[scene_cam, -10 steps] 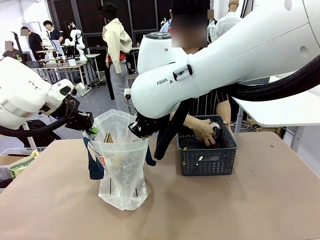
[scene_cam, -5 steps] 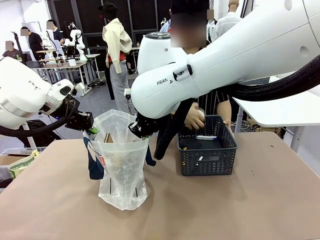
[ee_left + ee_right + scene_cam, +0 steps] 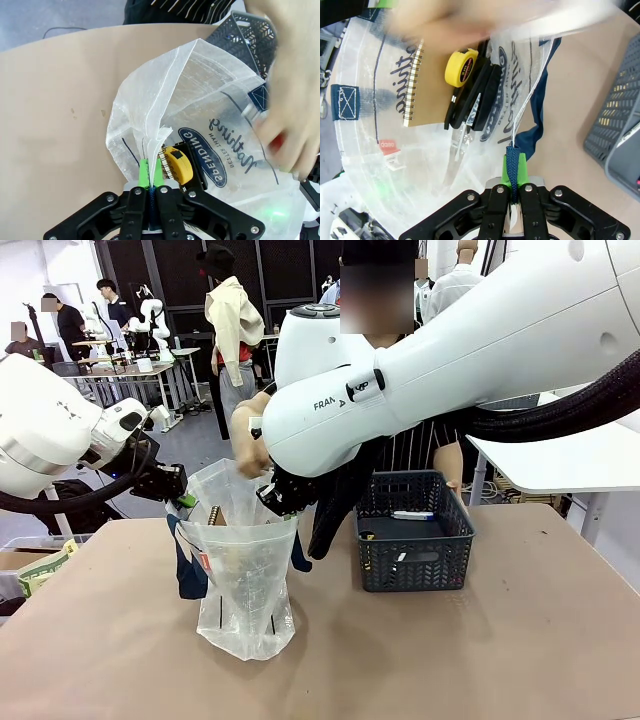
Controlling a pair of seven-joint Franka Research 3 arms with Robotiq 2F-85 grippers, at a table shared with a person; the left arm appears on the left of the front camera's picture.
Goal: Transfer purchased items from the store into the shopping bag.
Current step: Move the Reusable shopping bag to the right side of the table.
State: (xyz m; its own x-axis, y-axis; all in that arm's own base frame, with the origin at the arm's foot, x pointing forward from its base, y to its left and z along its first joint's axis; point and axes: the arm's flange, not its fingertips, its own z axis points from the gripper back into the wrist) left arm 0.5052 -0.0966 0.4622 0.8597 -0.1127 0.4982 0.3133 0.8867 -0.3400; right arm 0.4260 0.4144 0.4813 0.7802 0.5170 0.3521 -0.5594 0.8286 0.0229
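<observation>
Front view: shopping bag [image 3: 245,575] stands upright, long axis vertical, mouth upward.

Front across table [image 3: 520,640], wrists close above bag [image 3: 210,100]

**Bag open under the hand, basket off to one side**

The clear shopping bag [image 3: 245,570] stood upright on the table [image 3: 480,660] directly below the person's hand [image 3: 249,454]. Its mouth was spread wide, navy straps hung at its sides, and a navy oval logo with white lettering showed on its wall. Inside, beneath the hand, a brown spiral-bound notebook [image 3: 427,87] leaned with a yellow tape measure [image 3: 461,67] touching it and flat black packs [image 3: 476,95] just beside. Whatever the hand itself held was too blurred to tell. The dark grey lattice basket [image 3: 415,558] sat upright, well apart from the hand toward the robot's right, with a slim white item [image 3: 412,515] lying inside it.
</observation>
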